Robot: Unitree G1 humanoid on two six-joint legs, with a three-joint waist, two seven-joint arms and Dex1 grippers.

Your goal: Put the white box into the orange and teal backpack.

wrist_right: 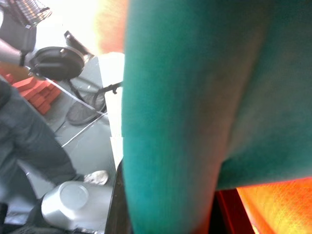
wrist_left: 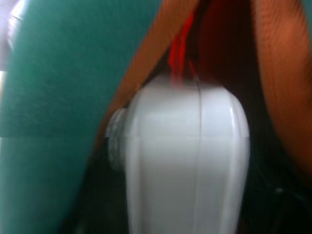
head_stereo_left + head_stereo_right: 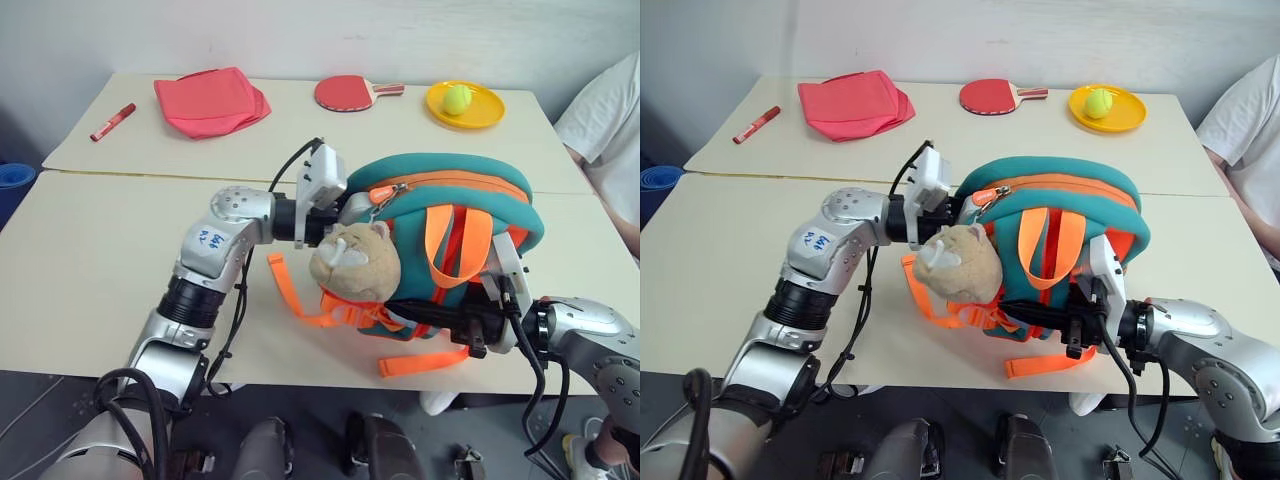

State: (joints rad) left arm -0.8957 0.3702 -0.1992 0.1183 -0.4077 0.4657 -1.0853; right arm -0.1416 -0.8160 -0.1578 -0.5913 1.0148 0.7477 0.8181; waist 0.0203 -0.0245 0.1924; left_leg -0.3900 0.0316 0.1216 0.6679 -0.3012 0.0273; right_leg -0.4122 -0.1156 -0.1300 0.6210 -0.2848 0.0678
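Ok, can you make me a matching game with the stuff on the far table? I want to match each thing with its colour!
Things:
1. marker
2. ball
3. folded cloth
4. plate

Colours:
A. pink
B. yellow-green
C. red
D. yellow

Right pairs: 1-C, 2-B, 3-A, 4-D
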